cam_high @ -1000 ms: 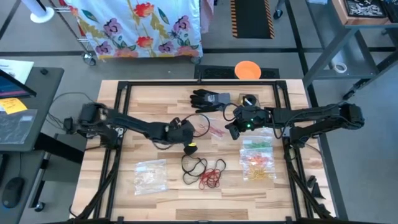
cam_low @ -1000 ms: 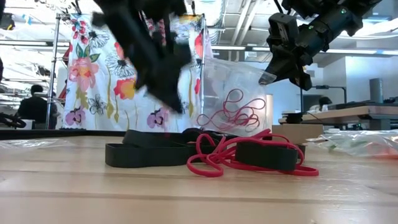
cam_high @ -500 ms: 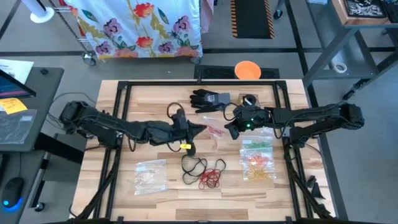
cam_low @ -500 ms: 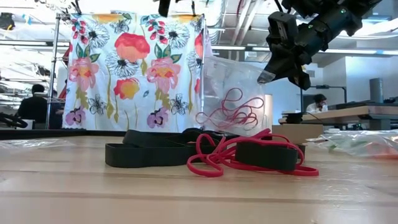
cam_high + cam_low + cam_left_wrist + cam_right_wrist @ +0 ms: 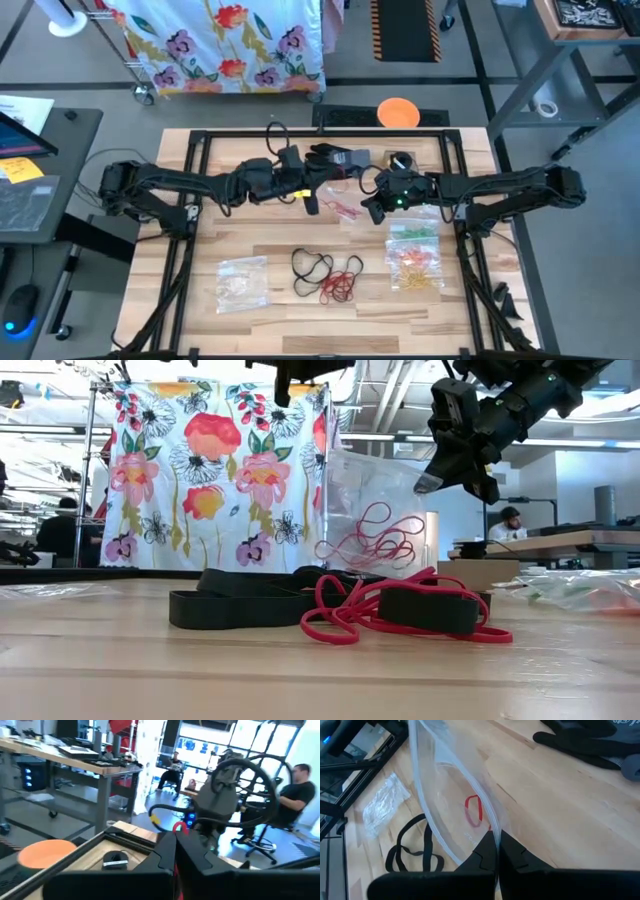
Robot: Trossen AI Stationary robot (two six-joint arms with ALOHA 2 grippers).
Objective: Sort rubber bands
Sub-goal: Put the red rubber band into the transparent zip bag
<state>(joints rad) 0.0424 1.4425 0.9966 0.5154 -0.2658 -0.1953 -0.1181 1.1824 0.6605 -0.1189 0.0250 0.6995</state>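
Robotics lab or workshop. Light wooden-slat table (image 5: 250, 240) in black metal frame; grey concrete floor, floral cloth screen (image 5: 220, 40) at 11 o'clock; workbenches, monitors, seated people (image 5: 295, 785) beyond.

Two dark jointed arms, black cables looping along them; green light on right arm wrist (image 5: 400, 203); dark wedge-shaped fingers (image 5: 492, 851)
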